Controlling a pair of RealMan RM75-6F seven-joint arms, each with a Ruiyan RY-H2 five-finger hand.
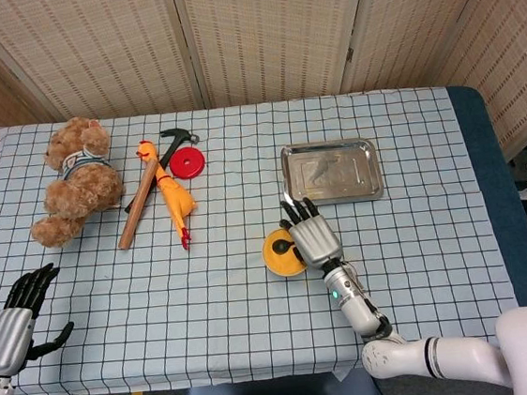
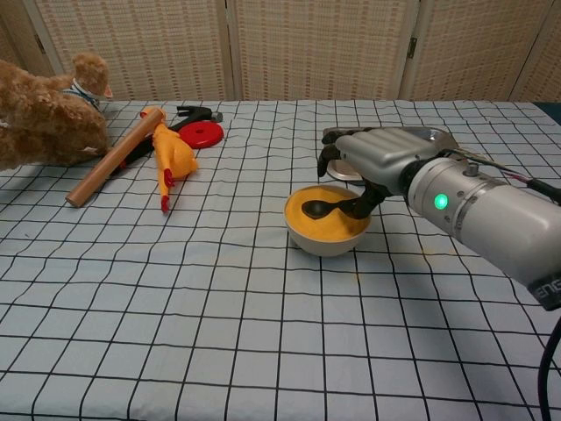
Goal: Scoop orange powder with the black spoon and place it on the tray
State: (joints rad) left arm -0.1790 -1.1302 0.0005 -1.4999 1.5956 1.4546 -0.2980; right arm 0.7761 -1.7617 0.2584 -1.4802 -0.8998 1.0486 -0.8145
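**Spoon over the powder bowl**

While the right hand grasps the black spoon by its handle, the spoon's head lies on the orange powder inside the white bowl. In the head view the same hand covers the bowl's three o'clock side, fingers pointing toward twelve. The metal tray sits just beyond the bowl at about one o'clock, apart from it. The left hand hovers over the table's eight o'clock corner, fingers released and spread, holding nothing. Toward ten o'clock lie a teddy bear, a wooden stick, a rubber chicken, a hammer and a red disc.
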